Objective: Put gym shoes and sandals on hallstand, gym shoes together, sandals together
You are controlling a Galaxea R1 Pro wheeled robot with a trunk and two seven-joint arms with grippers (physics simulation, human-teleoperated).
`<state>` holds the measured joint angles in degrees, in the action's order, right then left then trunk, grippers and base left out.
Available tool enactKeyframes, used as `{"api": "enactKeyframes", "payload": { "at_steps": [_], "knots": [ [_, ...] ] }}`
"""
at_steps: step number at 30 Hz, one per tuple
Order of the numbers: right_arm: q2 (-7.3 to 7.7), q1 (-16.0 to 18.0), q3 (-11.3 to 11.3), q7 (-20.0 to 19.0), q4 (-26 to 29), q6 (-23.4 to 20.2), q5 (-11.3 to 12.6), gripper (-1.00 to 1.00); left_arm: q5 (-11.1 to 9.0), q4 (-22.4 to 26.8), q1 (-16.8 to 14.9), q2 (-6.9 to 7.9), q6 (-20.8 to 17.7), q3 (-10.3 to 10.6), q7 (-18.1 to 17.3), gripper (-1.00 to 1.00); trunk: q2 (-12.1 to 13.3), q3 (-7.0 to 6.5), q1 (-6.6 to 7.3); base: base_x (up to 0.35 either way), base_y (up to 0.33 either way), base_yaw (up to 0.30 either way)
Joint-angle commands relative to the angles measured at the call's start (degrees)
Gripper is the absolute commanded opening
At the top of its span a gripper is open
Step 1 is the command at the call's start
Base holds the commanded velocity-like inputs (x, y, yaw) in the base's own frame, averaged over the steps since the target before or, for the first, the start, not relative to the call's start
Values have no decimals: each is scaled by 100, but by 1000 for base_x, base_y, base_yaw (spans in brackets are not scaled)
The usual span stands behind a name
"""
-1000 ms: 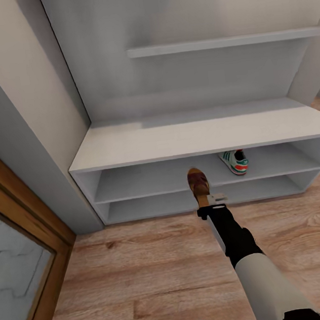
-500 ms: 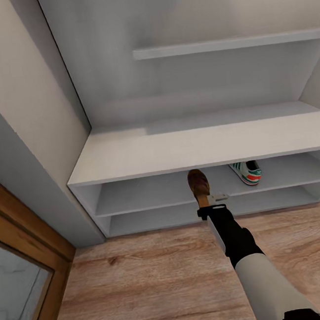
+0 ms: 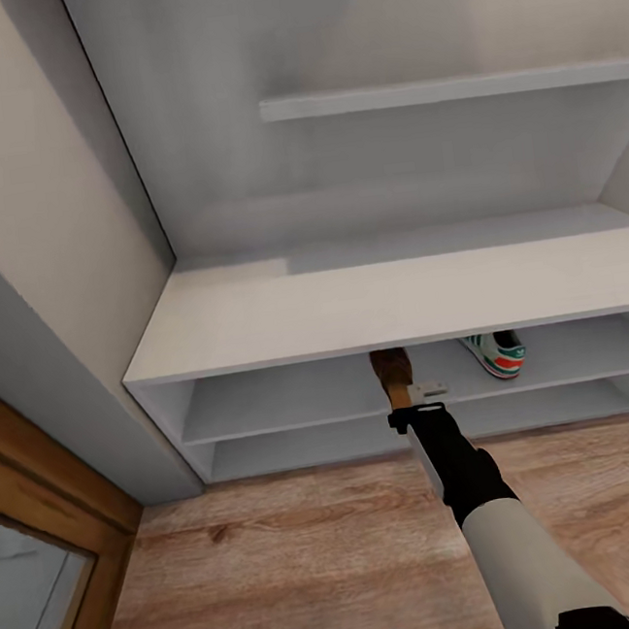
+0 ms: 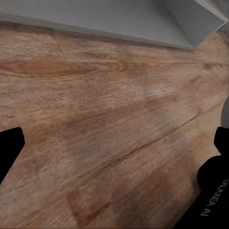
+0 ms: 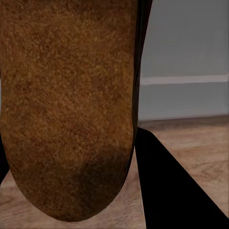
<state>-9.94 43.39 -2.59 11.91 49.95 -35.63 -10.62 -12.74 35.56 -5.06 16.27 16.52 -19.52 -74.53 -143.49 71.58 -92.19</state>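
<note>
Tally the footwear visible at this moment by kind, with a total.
Gym shoes: 1, on the upper open shelf of the hallstand, gym shoe.
Sandals: 1, held in the right gripper at that shelf's front edge, sandal.
Total: 2

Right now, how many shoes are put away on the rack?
One gym shoe already sits on the upper open shelf of the hallstand. The right gripper holds a brown sandal, its toe going in under the bench top beside that shoe. The other gym shoe and other sandal aren't on the visible shelves.
</note>
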Motion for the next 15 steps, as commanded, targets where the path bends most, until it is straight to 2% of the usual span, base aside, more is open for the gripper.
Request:
{"api": "enactKeyframes", "payload": {
  "at_steps": [1,8,15],
  "knots": [
    [-6,2,-14,5,6,-31,-37,-100,-9,-5,-3,0,33,-3,-19,100,-2,4,0,61,0,0],
    [-6,2,-14,5,6,-31,-37,-100,-9,-7,-3,-1,31,0,-30,100,-2,4,0,28,0,0],
    [-6,2,-14,5,6,-31,-40,-100,-9,-14,-3,-1,27,1,-4,100,-2,4,0,209,0,0]
  ]
}}
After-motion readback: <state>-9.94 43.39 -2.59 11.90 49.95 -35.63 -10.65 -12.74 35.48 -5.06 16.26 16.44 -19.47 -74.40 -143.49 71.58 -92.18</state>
